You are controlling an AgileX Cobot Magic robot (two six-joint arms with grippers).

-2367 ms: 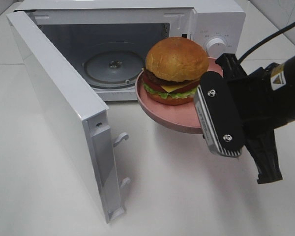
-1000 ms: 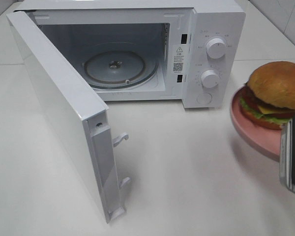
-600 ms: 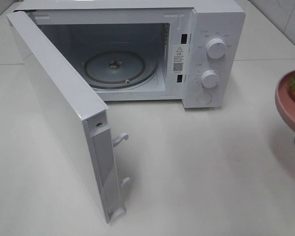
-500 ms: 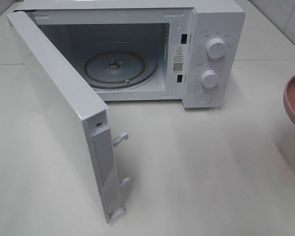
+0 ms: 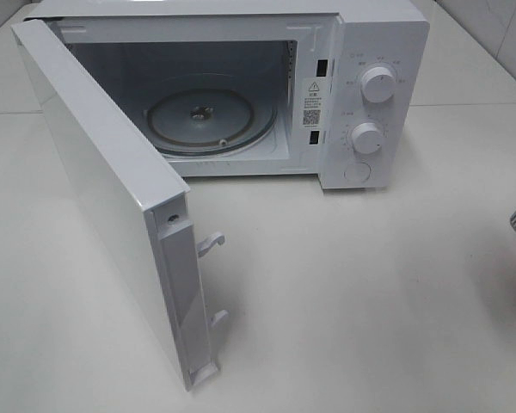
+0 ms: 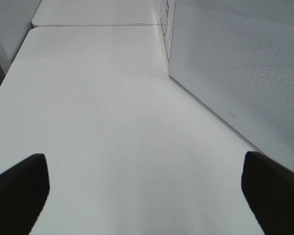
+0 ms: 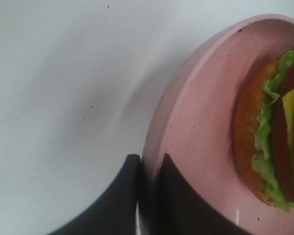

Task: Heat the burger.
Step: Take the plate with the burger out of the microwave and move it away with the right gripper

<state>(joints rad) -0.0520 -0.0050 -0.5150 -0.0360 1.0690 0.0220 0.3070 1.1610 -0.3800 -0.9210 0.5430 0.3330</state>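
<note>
Two grippers, right gripper (image 7: 146, 196) pinching pink plate (image 7: 196, 122) rim, burger (image 7: 272, 132) aboard

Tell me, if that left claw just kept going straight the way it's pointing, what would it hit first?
Probably nothing soon. The left gripper stands open over bare white table, which runs clear ahead. The open microwave door stands off to one side of that line; depth is hard to judge.

Left claw (image 6: 147, 196) spread wide above white table (image 6: 98, 122), microwave door (image 6: 240, 68) beside
</note>
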